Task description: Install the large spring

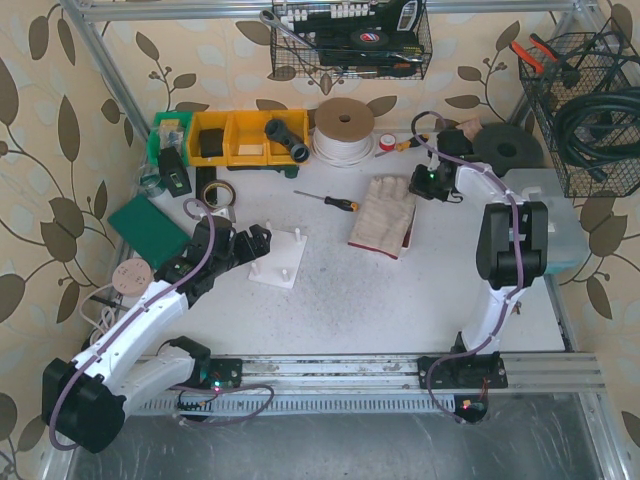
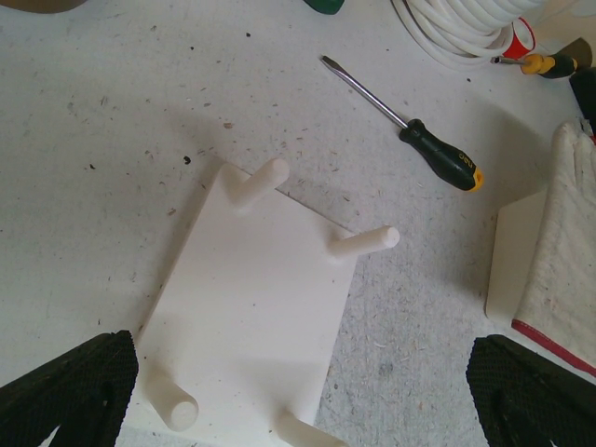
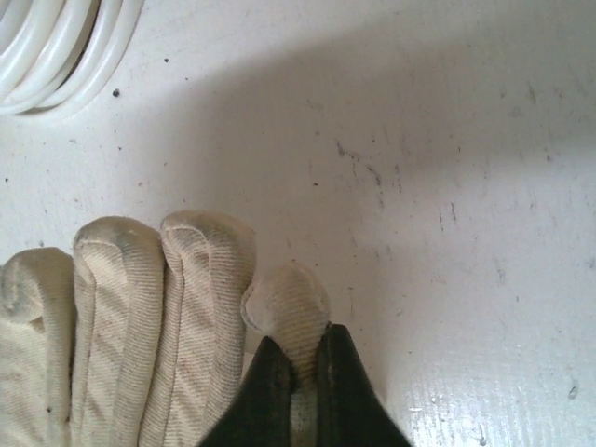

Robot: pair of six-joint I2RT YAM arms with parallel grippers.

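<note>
No large spring shows in any view. A white base plate (image 1: pixel 278 262) (image 2: pixel 261 298) with several upright pegs lies left of the table's middle. My left gripper (image 1: pixel 248 245) (image 2: pixel 298 400) hovers over the plate's left edge, open wide, its black fingers (image 2: pixel 70 396) on either side with nothing between them. A beige work glove (image 1: pixel 384 215) lies right of the middle. At its far edge my right gripper (image 1: pixel 420 187) (image 3: pixel 298 358) is shut on the tip of one glove finger (image 3: pixel 289 303), whose cloth is pinched between the jaws.
A green-handled screwdriver (image 1: pixel 328 200) (image 2: pixel 438 154) lies between plate and glove. A coil of white tubing (image 1: pixel 343 130) (image 3: pixel 56 47) and yellow bins (image 1: pixel 235 138) stand at the back. A tape roll (image 1: pixel 215 193) and a green pad (image 1: pixel 148 228) sit left, a grey box (image 1: pixel 560 230) right.
</note>
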